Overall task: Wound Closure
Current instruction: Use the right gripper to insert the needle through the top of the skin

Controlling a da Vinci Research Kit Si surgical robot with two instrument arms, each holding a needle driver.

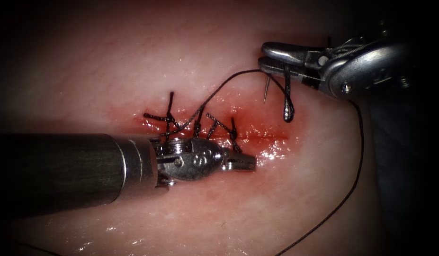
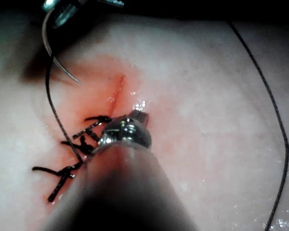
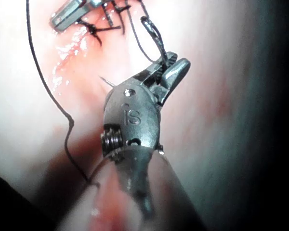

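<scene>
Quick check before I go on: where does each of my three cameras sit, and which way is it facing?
Endoscope view: above and in front of the cut, facing the tissue; left tool lies by the stitches, right tool holds the needle clear of the tissue.
Left wrist view: rides the left arm, facing along its shaft at its own jaws and the cut.
Right wrist view: rides the right arm, facing its jaws shut on the needle mid-curve.
All three share the thread and stitches.

A surgical practice bench: stitched pork-belly tissue [image 1: 134,61] under endoscope light, with wristed steel tools working it.
</scene>
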